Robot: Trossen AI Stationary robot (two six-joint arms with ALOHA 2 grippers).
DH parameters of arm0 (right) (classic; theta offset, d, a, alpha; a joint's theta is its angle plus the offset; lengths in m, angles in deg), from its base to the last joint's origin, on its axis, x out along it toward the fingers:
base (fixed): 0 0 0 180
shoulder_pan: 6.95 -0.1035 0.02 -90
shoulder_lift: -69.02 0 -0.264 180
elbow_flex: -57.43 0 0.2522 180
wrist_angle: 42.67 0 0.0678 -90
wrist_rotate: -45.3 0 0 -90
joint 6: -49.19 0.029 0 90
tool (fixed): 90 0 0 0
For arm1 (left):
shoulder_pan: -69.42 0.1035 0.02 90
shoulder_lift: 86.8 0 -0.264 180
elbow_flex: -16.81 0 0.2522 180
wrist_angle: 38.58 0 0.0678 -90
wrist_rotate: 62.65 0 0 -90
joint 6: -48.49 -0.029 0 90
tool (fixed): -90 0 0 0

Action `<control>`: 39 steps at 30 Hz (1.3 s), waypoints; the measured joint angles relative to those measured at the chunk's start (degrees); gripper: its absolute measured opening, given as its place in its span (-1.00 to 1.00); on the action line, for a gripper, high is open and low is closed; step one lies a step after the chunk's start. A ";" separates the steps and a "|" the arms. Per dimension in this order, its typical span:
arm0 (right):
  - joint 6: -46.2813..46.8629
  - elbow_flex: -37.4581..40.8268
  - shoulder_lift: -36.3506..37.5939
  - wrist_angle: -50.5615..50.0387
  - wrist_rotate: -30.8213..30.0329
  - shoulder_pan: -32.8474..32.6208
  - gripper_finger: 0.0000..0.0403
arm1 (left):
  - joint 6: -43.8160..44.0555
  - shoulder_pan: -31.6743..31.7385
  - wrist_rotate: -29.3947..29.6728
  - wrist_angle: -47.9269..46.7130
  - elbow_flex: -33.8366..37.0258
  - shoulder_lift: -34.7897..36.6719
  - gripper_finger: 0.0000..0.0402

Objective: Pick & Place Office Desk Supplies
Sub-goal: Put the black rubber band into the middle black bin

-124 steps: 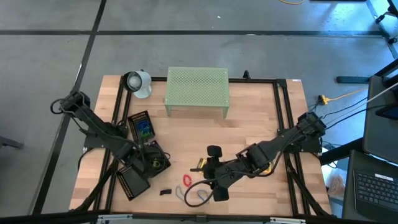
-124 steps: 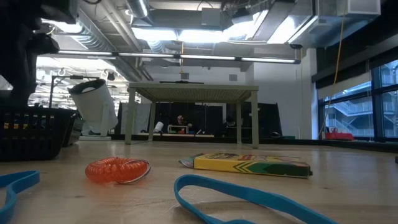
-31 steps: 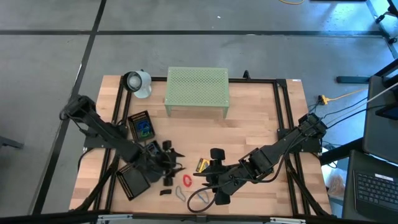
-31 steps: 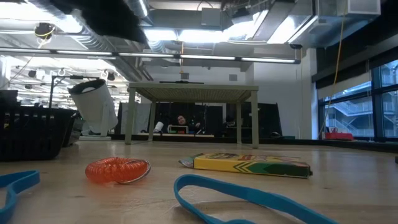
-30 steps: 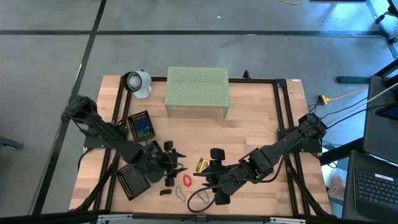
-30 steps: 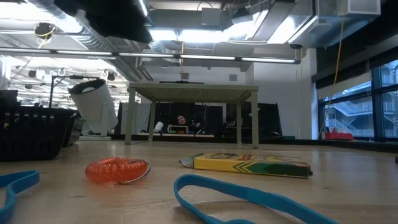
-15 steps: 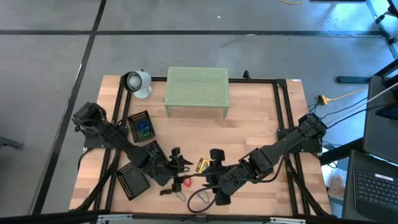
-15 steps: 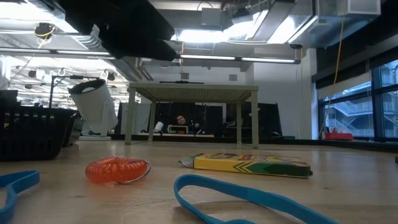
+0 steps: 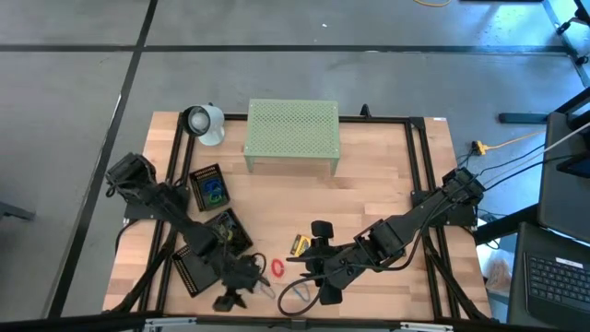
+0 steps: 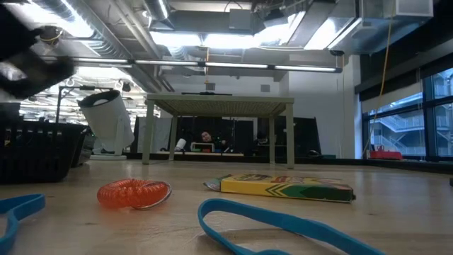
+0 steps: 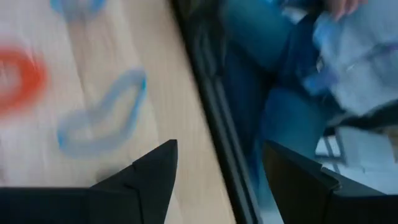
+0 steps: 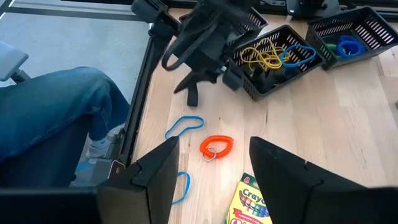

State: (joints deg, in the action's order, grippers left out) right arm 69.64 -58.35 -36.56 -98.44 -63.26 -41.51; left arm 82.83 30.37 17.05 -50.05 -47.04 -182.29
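Note:
An orange coil (image 9: 277,267) (image 12: 216,146), a crayon box (image 9: 300,244) (image 10: 287,186) and blue rubber-band loops (image 9: 263,289) (image 12: 185,126) lie flat on the wood near the table's near edge. My left gripper (image 9: 238,290) (image 11: 217,171) hangs open just left of the loops, slanting down toward the near edge, with nothing between its fingers. My right gripper (image 9: 315,261) (image 12: 214,174) hovers open above the crayon box and the coil, clear of both. In the low view the left arm is only a blur (image 10: 28,57).
Black mesh trays (image 9: 209,187) (image 9: 226,232) (image 9: 196,269) stand at the left; one holds yellow bands (image 12: 270,56), another blue and green ones (image 12: 348,43). A pale-green perforated stand (image 9: 292,134) and a white cup (image 9: 205,123) are at the far side. A person's legs in jeans (image 12: 56,118) are beside the near edge.
My left gripper has swung from beside the trays toward the table's near edge. It has turned from pointing right to pointing at the near edge and has opened. The right arm and the supplies have kept still.

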 joint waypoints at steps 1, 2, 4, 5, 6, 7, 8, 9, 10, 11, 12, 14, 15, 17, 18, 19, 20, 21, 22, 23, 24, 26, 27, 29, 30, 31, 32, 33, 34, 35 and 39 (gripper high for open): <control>0.01 0.00 0.00 -0.01 0.00 -0.01 -0.01 | 1.65 -0.70 0.03 -2.12 0.00 0.00 0.14; 0.02 0.00 0.00 -0.01 0.00 -0.01 -0.01 | 2.93 -1.36 0.23 -4.28 0.00 0.00 0.14; 0.02 0.00 0.00 -0.01 0.02 -0.01 -0.01 | 3.93 -2.49 2.20 -8.13 0.00 0.00 0.14; 0.02 0.00 0.00 -0.01 0.02 -0.01 -0.01 | 3.89 -2.92 3.70 -9.67 0.00 0.00 0.14; 0.02 0.00 0.00 0.00 0.02 -0.01 -0.01 | 3.50 -3.26 5.46 -10.73 0.00 0.00 0.14; 0.02 0.00 0.00 -0.01 0.02 0.00 -0.01 | 2.88 -3.45 7.19 -11.36 0.00 0.00 0.14; 0.02 0.00 0.00 0.01 0.02 -0.01 -0.01 | 2.10 -3.65 8.57 -11.67 0.00 0.00 0.14; 0.02 0.00 0.00 -0.01 0.04 0.00 -0.01 | 1.12 -3.72 9.69 -11.87 0.00 0.00 0.14; 0.04 0.00 0.00 0.00 0.04 -0.01 -0.01 | -0.01 -3.72 10.56 -11.94 0.00 0.00 0.14; 0.04 0.00 0.00 0.00 0.04 -0.01 -0.01 | -0.95 -3.83 11.45 -12.02 0.00 0.00 0.14; 0.04 0.00 0.00 0.01 0.06 -0.01 -0.01 | -1.82 -3.98 12.54 -12.35 0.00 0.00 0.14; 0.04 0.00 0.00 0.01 0.08 -0.01 -0.01 | -3.16 -4.38 14.69 -13.35 0.00 0.00 0.14; 0.04 0.00 0.00 -0.01 0.16 0.01 -0.01 | -3.60 -4.65 15.80 -13.54 0.00 -0.08 0.14; 0.04 0.00 0.00 0.01 0.18 -0.01 -0.01 | -4.06 -5.07 17.38 -13.19 0.00 -0.73 0.14; 0.04 0.00 0.00 0.01 0.17 -0.01 -0.01 | -4.06 -5.31 17.88 -13.29 0.00 -1.15 0.14; 0.04 0.00 0.00 -0.01 0.17 -0.01 -0.01 | -4.08 -5.44 18.04 -13.39 -0.15 -1.69 0.14; 0.04 0.00 0.00 0.01 0.17 0.00 -0.01 | -4.30 -5.56 18.13 -13.34 -0.42 -2.36 0.14; 0.04 0.00 0.00 0.00 0.17 0.00 -0.01 | -4.67 -5.57 18.13 -13.30 -0.67 -2.97 0.14; 0.04 0.00 0.00 0.01 0.15 -0.01 -0.01 | -5.16 -5.59 18.05 -13.47 -1.07 -3.66 0.14; 0.04 0.00 0.00 -0.01 0.17 -0.01 -0.01 | -5.72 -5.59 17.89 -13.54 -1.61 -4.53 0.14; 0.04 0.00 0.00 0.01 0.17 -0.01 -0.01 | -6.38 -5.59 17.89 -14.03 -2.17 -5.30 0.14; 0.04 0.00 0.00 0.01 0.17 -0.01 -0.01 | -7.56 -5.59 18.20 -16.29 -3.60 -6.73 0.14; 0.04 0.00 0.00 0.01 0.17 -0.01 -0.01 | -7.86 -5.59 18.25 -17.59 -4.48 -7.20 0.14; 0.04 0.00 0.00 0.01 0.16 -0.01 -0.01 | -8.34 -5.55 18.35 -20.60 -6.16 -8.29 0.13; 0.04 0.00 0.00 0.02 0.17 -0.01 -0.01 | -8.36 -5.53 18.39 -22.17 -6.95 -8.72 0.12; 0.04 0.00 0.00 0.02 0.17 -0.01 -0.01 | -8.39 -5.55 18.53 -23.48 -7.72 -9.08 0.11; 0.04 0.00 0.00 0.02 0.15 -0.01 -0.01 | -8.62 -5.55 18.63 -24.39 -8.32 -9.48 0.08; 0.04 0.00 0.00 0.03 0.16 -0.01 -0.01 | -8.90 -5.55 18.66 -24.89 -8.72 -9.62 0.04; 0.04 0.00 0.00 0.03 0.17 -0.01 -0.01 | -9.40 -5.55 18.72 -25.23 -9.02 -9.66 0.00; 0.04 0.00 0.00 0.01 0.15 -0.01 -0.01 | -10.00 -5.57 18.76 -25.58 -9.42 -9.75 -0.07; 0.04 0.00 0.00 0.01 0.15 -0.01 -0.01 | -12.89 -5.66 20.29 -26.81 -11.22 -9.88 -0.42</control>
State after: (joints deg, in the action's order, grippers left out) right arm 69.68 -58.35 -36.56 -98.43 -63.12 -41.52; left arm 69.94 24.71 37.34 -76.86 -58.25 -192.17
